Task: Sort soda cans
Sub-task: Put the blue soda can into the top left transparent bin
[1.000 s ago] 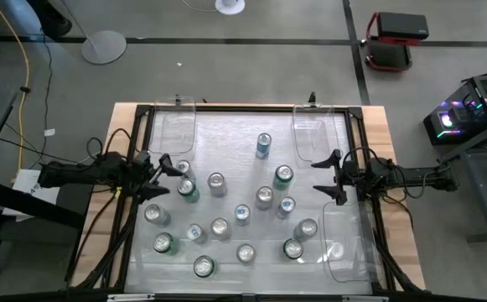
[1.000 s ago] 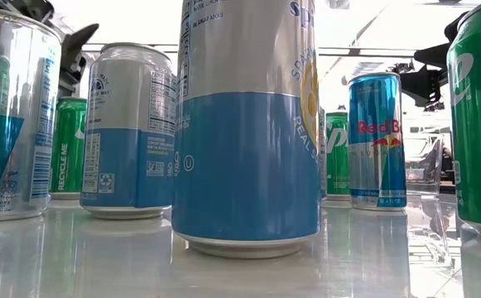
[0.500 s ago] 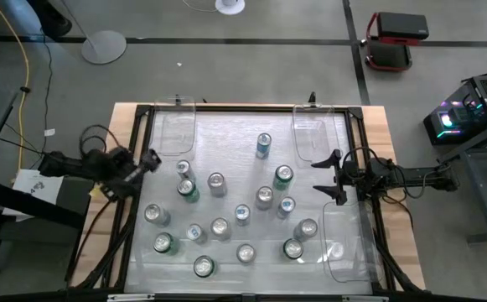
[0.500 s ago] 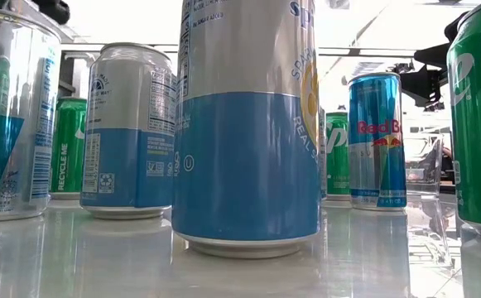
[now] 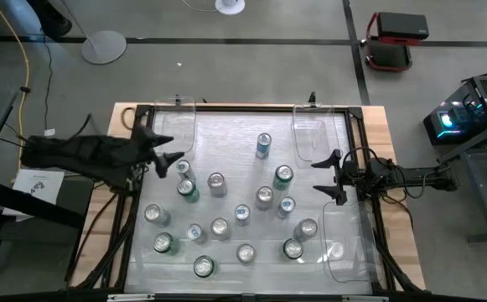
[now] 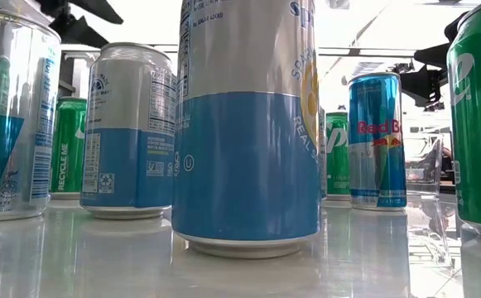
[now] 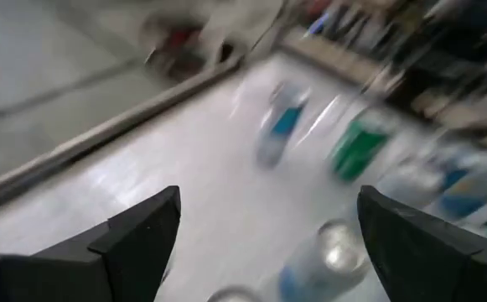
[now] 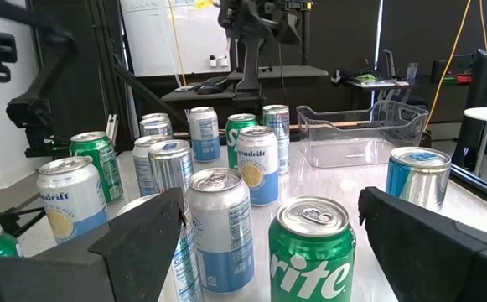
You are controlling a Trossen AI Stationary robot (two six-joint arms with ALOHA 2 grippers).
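Several soda cans (image 5: 241,214) stand upright on their bases on the glossy tabletop, with silver tops and green, blue or silver sides. In the low view a silver-and-blue can (image 6: 248,124) fills the middle. My left gripper (image 5: 170,150) is open and raised near the table's left edge, just left of a silver can (image 5: 183,168), touching nothing. Its wrist view is blurred, with cans (image 7: 278,134) ahead of it. My right gripper (image 5: 321,175) hovers open at the right side. A green can (image 8: 312,252) and a silver-blue can (image 8: 220,225) stand before it.
Two clear plastic bins sit at the far edge, left (image 5: 178,126) and right (image 5: 309,134), and a third lies at the near right (image 5: 344,243). A black frame (image 5: 247,107) rims the table. Bare tabletop lies at the far middle, between the two far bins.
My left gripper has drawn back from the cans toward the table's left edge. It has then risen and swung toward the far edge, and is now high beside the left far bin. The cans and the right arm have stayed put.
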